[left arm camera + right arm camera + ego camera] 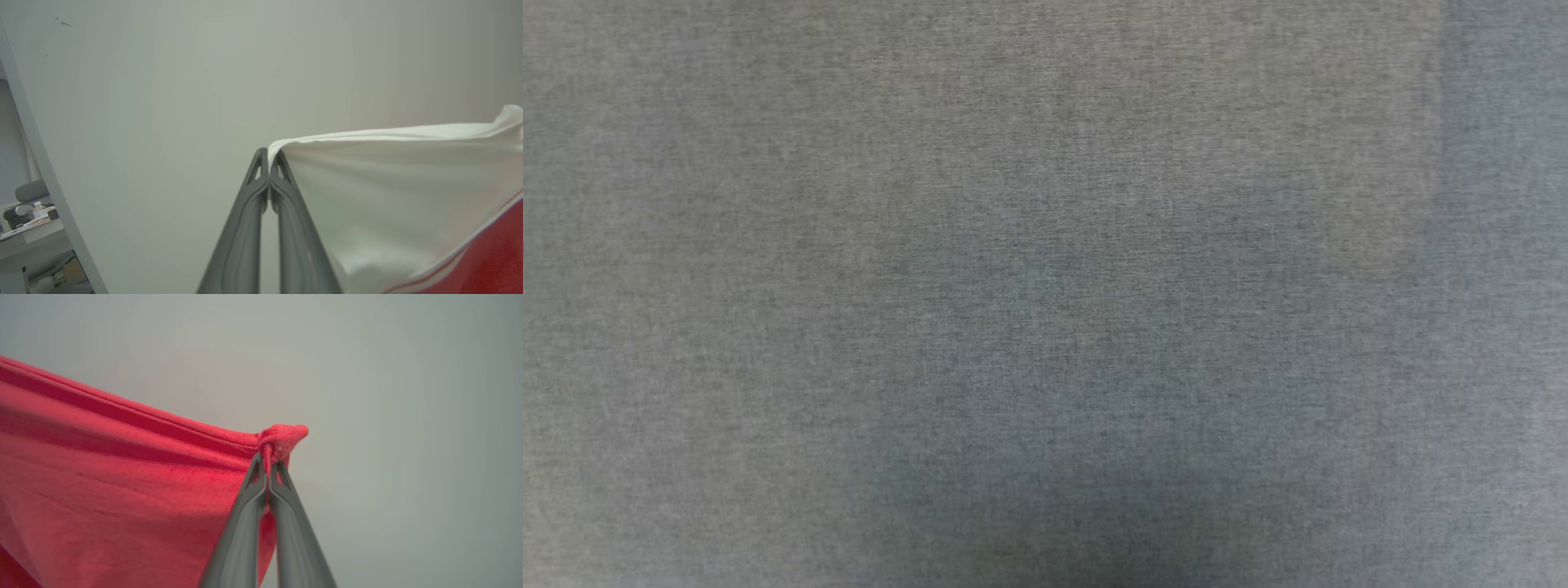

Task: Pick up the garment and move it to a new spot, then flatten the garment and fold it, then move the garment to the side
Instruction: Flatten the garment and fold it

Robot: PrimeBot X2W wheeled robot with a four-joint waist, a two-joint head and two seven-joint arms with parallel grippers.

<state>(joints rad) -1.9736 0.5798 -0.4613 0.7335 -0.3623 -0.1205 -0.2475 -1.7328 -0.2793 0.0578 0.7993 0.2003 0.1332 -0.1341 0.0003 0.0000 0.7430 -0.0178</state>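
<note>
The garment hangs stretched between my two grippers. In the left wrist view my left gripper (268,157) is shut on the edge of a white sleeve (392,192), and red body fabric (496,261) with a striped seam shows at the lower right. In the right wrist view my right gripper (267,461) is shut on a bunched corner of the red garment (122,490), whose taut hem runs off to the upper left.
The head view looks down on a plain grey fabric-covered surface (1045,294) with a soft shadow at the lower middle. A pale wall (163,102) stands behind both grippers. At the far left of the left wrist view a desk (28,237) with a small bottle shows.
</note>
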